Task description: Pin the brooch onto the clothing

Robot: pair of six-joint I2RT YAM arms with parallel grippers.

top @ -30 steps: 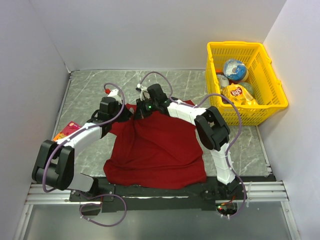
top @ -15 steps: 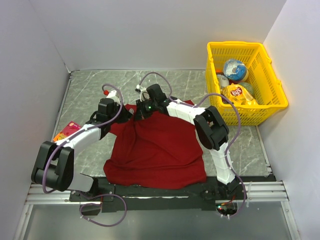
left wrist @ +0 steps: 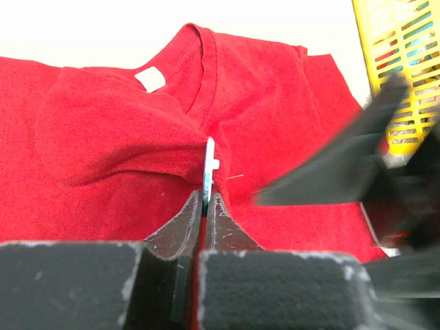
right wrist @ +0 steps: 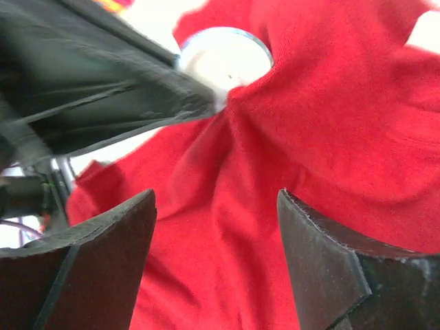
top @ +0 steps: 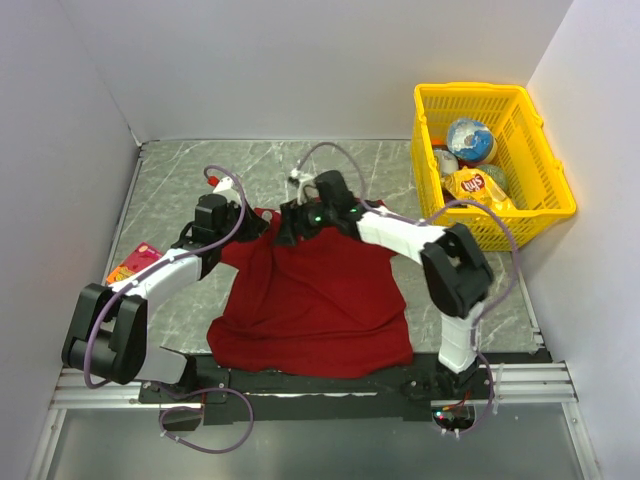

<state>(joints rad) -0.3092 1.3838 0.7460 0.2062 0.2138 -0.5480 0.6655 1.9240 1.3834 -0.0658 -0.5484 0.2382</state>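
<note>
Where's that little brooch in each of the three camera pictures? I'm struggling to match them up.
Top external: too small to make out, near the neck of the T-shirt.
Left wrist: the brooch, edge-on at centre, pinched by the left gripper.
Right wrist: whitish round disc, top centre.
Shared landmark: the red T-shirt.

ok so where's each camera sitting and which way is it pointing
top external: above and behind the bases, looking down on the table and T-shirt; left arm and right arm show.
left wrist: low over the T-shirt, facing its neck; left fingers shut on the brooch.
right wrist: close to the T-shirt, facing the brooch; right fingers open.
shared: both wrist views catch the brooch and left fingers.
</note>
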